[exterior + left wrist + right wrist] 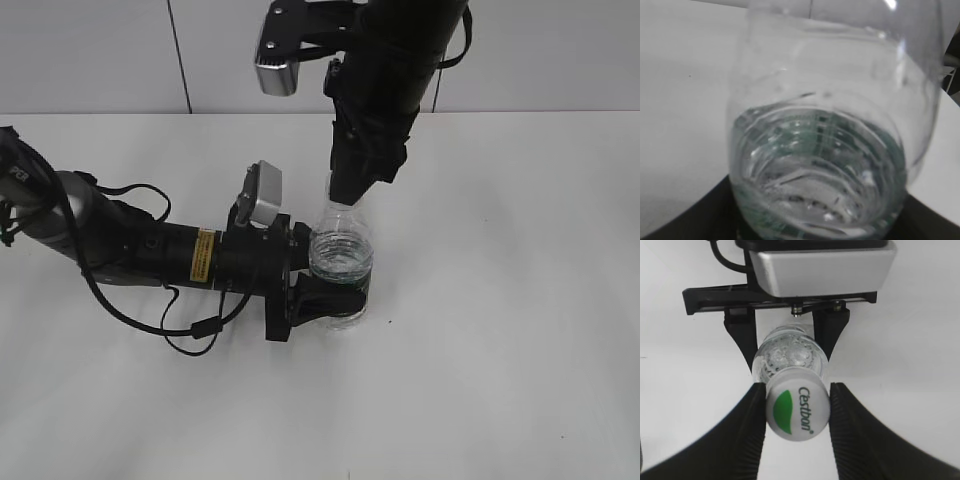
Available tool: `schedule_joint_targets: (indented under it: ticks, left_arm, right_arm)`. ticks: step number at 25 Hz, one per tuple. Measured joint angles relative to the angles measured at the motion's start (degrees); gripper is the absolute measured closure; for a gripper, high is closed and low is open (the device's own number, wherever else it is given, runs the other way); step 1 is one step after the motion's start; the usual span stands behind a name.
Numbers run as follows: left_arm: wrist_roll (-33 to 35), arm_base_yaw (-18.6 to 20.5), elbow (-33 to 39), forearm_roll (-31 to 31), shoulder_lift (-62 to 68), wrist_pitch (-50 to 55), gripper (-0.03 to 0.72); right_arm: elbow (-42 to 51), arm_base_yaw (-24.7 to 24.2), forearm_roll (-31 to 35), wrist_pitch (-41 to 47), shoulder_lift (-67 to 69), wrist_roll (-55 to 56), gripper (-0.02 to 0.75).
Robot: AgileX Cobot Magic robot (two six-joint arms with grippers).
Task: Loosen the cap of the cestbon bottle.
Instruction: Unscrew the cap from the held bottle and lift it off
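Note:
The clear cestbon bottle (342, 250) stands upright on the white table, part full of water, with a dark green label band low down. My left gripper (335, 300) is shut on its lower body from the left; the left wrist view is filled by the bottle (835, 145). My right gripper (345, 190) comes down from above. In the right wrist view its two black fingers (796, 405) press both sides of the white cap (797, 409), which has a green leaf mark and "Cestbon" lettering. The cap is hidden behind the right gripper in the exterior view.
The white table (520, 330) spreads all round the bottle. The left arm with its loose black cables (190, 325) lies low across the table's left half. A white wall (90, 50) runs behind the table's back edge.

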Motion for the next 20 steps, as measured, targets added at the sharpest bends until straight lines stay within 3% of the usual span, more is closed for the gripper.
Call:
schedule_joint_targets:
  ticks: [5, 20]
  left_arm:
    - [0.1, 0.0, -0.1, 0.1, 0.0, 0.0, 0.27]
    - [0.1, 0.0, -0.1, 0.1, 0.0, 0.0, 0.272]
  right_arm:
    - [0.0, 0.0, 0.0, 0.1, 0.0, -5.3, 0.442]
    - [-0.2, 0.0, -0.1, 0.1, 0.0, -5.9, 0.421]
